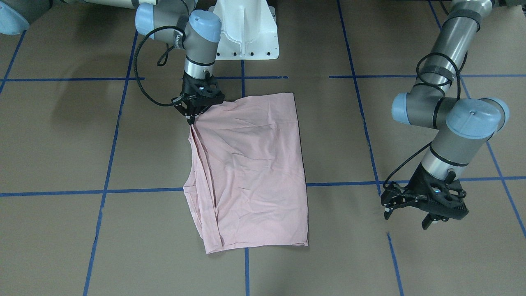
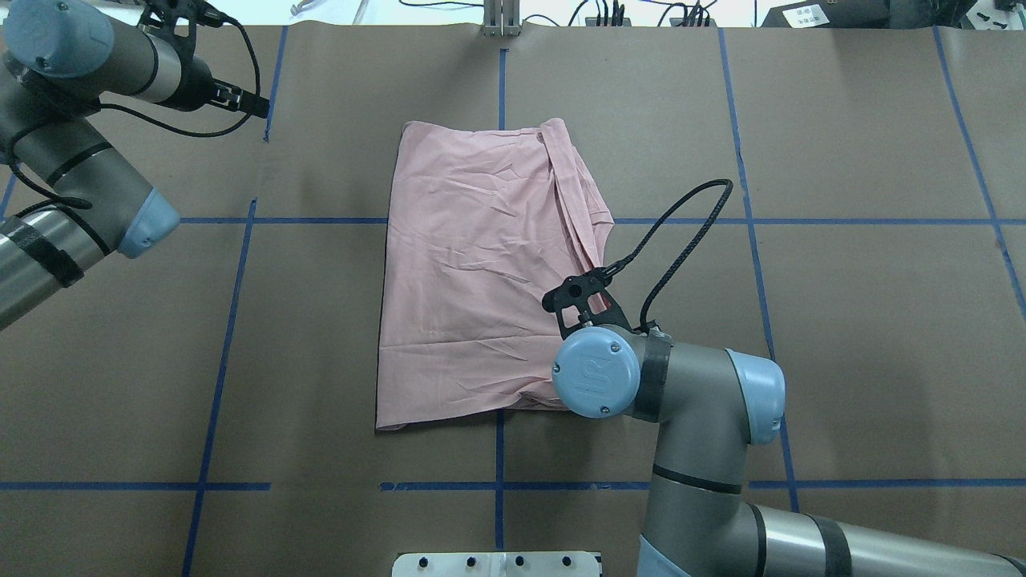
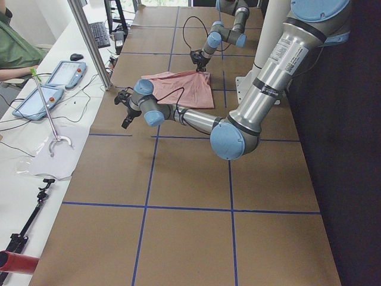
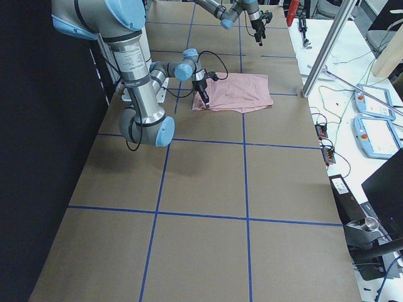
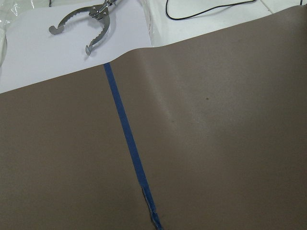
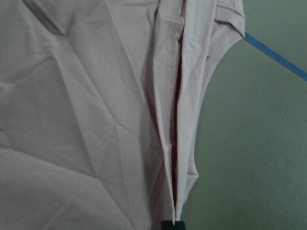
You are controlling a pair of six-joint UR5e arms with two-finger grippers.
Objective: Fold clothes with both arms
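We saw the brown paper-covered table (image 2: 882,336), crossed by blue tape lines (image 2: 842,221), with the right arm (image 2: 697,401) coming in from 5 o'clock in the overhead view and the left arm (image 2: 72,176) folded at 10 o'clock, well apart from the cloth. The pale pink T-shirt (image 2: 473,264) lay at the table's middle, plain side up, flat and wrinkled, with a narrow band of doubled folds along its 3 o'clock edge. The white pedestal (image 1: 246,28) stood at 12 o'clock in the front-facing view. The right gripper (image 1: 191,119) pointed down at the shirt's 4 o'clock edge in the overhead view, its jaws pinched together on the gathered fabric, which the right wrist camera showed drawn to a point at 6 o'clock. The left gripper (image 1: 407,218) hung over bare table with its jaws spread and nothing between them. In the left wrist view, metal tongs (image 5: 91,24) lay on white paper (image 5: 48,57) at 11 o'clock
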